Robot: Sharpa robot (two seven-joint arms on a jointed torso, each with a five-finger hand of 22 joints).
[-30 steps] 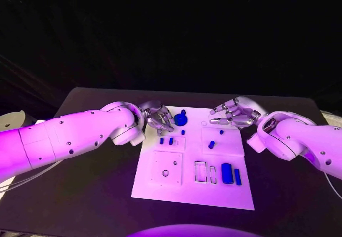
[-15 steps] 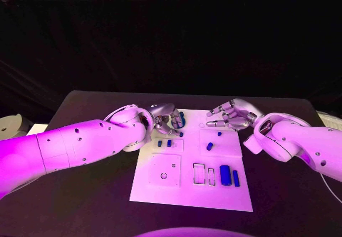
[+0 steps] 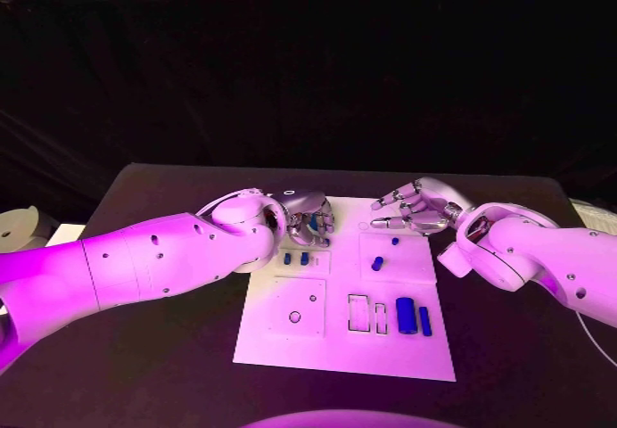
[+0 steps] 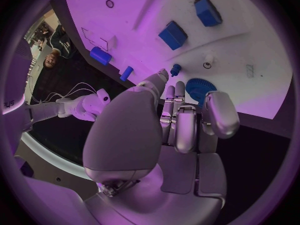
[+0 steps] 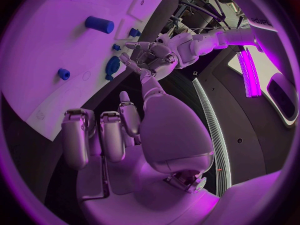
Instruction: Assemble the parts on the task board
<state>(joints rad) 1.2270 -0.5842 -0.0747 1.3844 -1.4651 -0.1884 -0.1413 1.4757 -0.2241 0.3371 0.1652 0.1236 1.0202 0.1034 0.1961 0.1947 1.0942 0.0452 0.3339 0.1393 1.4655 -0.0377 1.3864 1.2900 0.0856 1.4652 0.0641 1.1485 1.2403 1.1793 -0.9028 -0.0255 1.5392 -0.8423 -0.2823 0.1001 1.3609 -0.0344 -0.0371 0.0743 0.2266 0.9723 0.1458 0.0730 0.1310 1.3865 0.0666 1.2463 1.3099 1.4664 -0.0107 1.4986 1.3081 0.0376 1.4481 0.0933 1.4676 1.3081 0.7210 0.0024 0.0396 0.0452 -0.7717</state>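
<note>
We see the left hand (image 3: 308, 220) hanging over the blue gear (image 4: 200, 89) at the task board's (image 3: 322, 352) far edge, fingers curled, gripping nothing. The right hand (image 3: 418, 209), open, sits farther off, so the gear falls to our left

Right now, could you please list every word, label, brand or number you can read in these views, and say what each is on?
No text can be read for sure.
Faint dark marks on the right arm: too blurred to read.
Small dark mark on a white surface at the left wrist view's rim: illegible.
Task board: no lettering visible.
</note>
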